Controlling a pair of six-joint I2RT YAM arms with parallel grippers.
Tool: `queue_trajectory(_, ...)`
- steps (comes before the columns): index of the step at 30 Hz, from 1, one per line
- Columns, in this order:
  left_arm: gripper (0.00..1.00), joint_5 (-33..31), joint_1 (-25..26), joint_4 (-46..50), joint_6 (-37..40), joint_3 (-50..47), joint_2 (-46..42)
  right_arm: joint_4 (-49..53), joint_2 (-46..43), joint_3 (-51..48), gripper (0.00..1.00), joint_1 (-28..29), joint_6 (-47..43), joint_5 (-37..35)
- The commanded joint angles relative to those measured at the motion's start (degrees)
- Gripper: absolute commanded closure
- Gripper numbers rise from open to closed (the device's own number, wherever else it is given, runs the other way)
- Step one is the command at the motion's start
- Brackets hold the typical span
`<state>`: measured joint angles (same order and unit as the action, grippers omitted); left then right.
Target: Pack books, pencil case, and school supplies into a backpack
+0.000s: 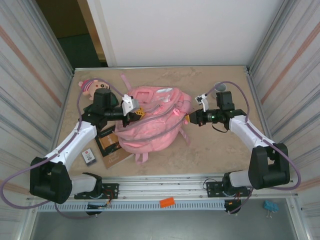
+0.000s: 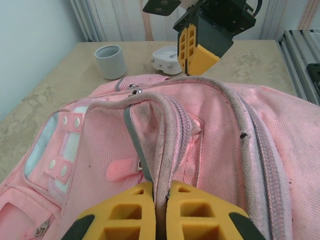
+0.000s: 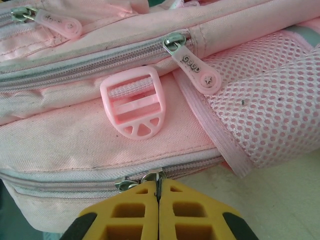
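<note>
The backpack (image 1: 155, 125) lies flat in the middle of the table (image 1: 220, 150), between the two arms. The left gripper (image 2: 161, 192) meets it from the left, its yellow fingers closed on a grey-edged pink band (image 2: 159, 125) that arches up from the top of the bag. This band may be a handle or the lip of an opening; the wrist view does not settle it. The right gripper (image 3: 159, 189) is at the bag's right side with its fingers pressed together, and a metal zip pull (image 3: 150, 177) is pinched at their tips. Just above them are a pink buckle (image 3: 134, 107) and a mesh pocket (image 3: 270, 110).

The book (image 1: 107, 141) lies on the table against the bag's lower left edge, partly under the left arm. The card (image 1: 89, 156) lies just left of the book. A doll (image 1: 90, 86) is in the far left corner, and a cup (image 1: 220, 88) stands far right, behind the right arm.
</note>
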<state>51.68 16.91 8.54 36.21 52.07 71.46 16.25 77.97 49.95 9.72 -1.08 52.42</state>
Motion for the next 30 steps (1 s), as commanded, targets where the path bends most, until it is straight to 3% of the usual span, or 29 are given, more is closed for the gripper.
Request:
queue_trajectory(1,1.0,6.8,-0.4,-3.3,1.2,2.0,-0.9,-1.1,0.4,0.8,0.97,-0.2,-0.2,-3.3)
queue_trajectory(9,1.0,11.5,-0.5,-0.8,1.6,3.2,-1.1,-2.2,2.1,1.2,1.0,0.6,1.0,-14.6)
queue_trajectory(16,1.0,14.8,-0.5,1.0,1.7,3.5,-2.5,-9.5,5.1,1.0,1.0,1.4,6.0,-23.9)
queue_trajectory(23,1.0,12.2,-0.6,1.1,0.3,3.2,-3.2,-14.2,6.8,0.9,1.0,1.1,7.9,-24.6)
queue_trajectory(27,1.0,5.3,-0.6,-3.6,-3.6,0.8,-4.3,-14.7,1.2,-2.8,0.73,0.6,7.4,-19.3)
queue_trajectory(30,1.0,6.3,-0.7,-6.4,-5.2,-0.5,-4.7,-14.6,-6.1,-7.6,0.65,0.4,7.3,-15.8)
